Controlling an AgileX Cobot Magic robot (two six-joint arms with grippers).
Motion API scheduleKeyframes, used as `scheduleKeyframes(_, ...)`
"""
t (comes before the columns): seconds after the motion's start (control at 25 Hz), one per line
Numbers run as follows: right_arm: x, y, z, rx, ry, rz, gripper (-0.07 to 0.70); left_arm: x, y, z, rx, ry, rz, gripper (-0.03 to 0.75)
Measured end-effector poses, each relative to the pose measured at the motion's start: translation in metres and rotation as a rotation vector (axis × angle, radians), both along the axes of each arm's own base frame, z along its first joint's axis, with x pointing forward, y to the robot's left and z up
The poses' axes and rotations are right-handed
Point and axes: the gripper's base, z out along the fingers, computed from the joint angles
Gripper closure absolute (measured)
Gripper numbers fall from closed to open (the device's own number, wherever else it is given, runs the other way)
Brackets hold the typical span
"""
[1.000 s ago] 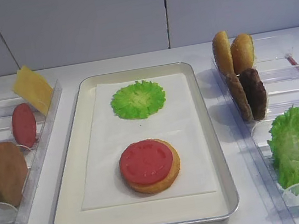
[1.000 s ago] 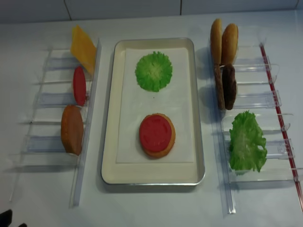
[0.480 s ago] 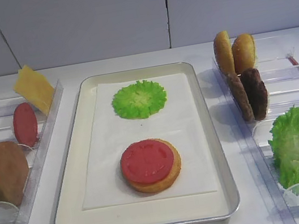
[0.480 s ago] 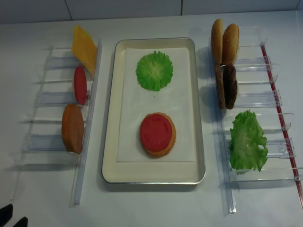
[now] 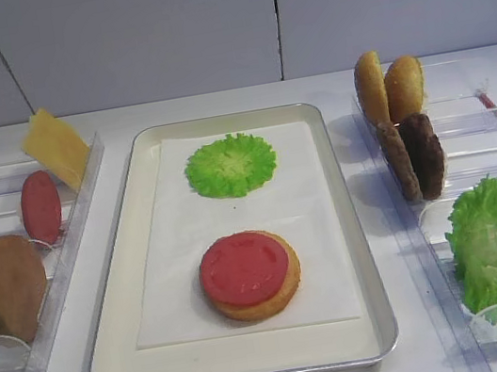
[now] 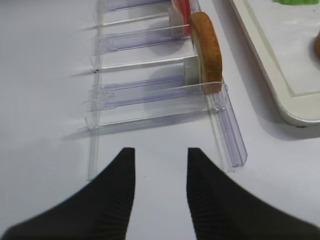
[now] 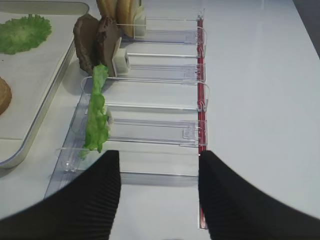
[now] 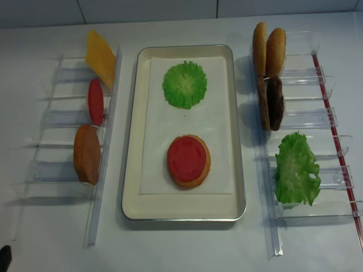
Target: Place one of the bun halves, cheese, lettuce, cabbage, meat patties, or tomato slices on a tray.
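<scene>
White tabletop: we're seeing the tray [image 5: 360,253] already carrying a tomato slice [image 5: 243,268] on a bun half [image 5: 281,297] and cabbage [image 5: 230,164]. Left gripper [image 6: 160,192] and right gripper [image 7: 159,192] are hanging spread, empty, near side; racked cheese [image 5: 55,146] and meat patties [image 5: 423,155] are waiting.

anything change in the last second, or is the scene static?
Almost static. A dark part of the robot at the realsense view's bottom left corner has drawn back toward the edge. Nothing was gripped or released: both grippers hang open and empty over the table. The tomato slice on the bun half, the green leaf disc and the tray stayed put.
</scene>
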Motion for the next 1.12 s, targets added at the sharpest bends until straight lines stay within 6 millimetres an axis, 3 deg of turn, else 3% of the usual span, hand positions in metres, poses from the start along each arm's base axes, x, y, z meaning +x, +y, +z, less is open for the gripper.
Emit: scheduleKeyframes(1.12, 0.0, 0.0, 0.0, 0.0, 0.0, 0.0, 0.251, -0.0006, -0.0008, 0.0, -0.001, 0.0, 0.076, 0.482)
